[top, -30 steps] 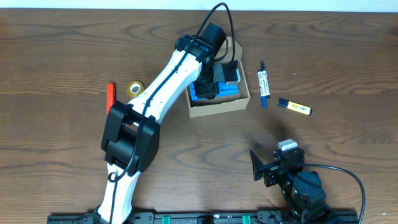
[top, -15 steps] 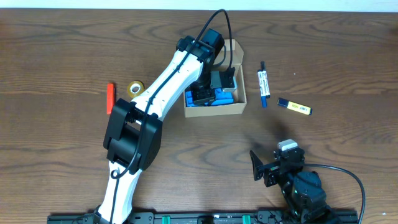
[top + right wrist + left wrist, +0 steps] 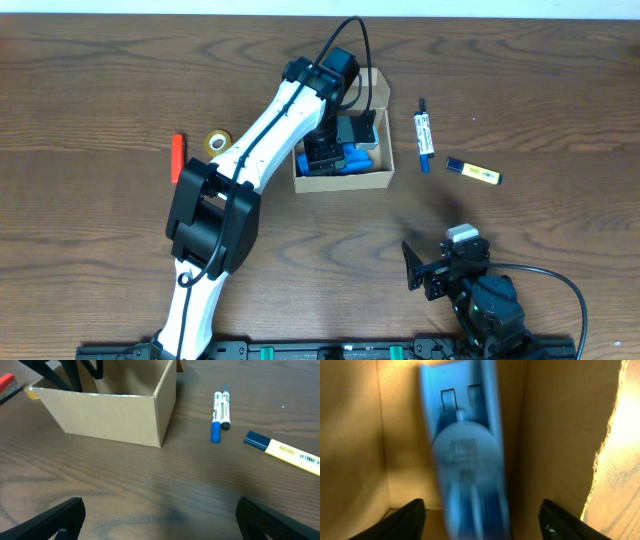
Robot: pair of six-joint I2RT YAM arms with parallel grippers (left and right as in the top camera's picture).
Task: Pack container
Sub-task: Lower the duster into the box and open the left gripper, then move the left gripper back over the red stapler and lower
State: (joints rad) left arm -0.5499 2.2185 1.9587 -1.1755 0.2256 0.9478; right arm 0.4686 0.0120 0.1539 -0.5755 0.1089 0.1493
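The container (image 3: 345, 182) is a tan cardboard box, open, with its flap standing at the back. My left gripper (image 3: 332, 152) reaches down inside it. In the left wrist view the container's walls (image 3: 555, 435) surround a blue plastic object (image 3: 465, 455) that is falling from between my opening left fingers (image 3: 482, 522), touching neither. The blue object also shows from overhead (image 3: 362, 158). My right gripper (image 3: 430, 270) is open and empty, low over the table in front of the container (image 3: 110, 410).
A blue-and-white marker (image 3: 424, 135) and a yellow highlighter (image 3: 472, 172) lie right of the container; both show in the right wrist view, marker (image 3: 219, 410) and highlighter (image 3: 285, 450). A red pen (image 3: 177, 157) and a yellow tape roll (image 3: 216, 141) lie left of my left arm.
The container has slid a little to the left and turned square to the table, with my left gripper inside it. The right arm has not moved.
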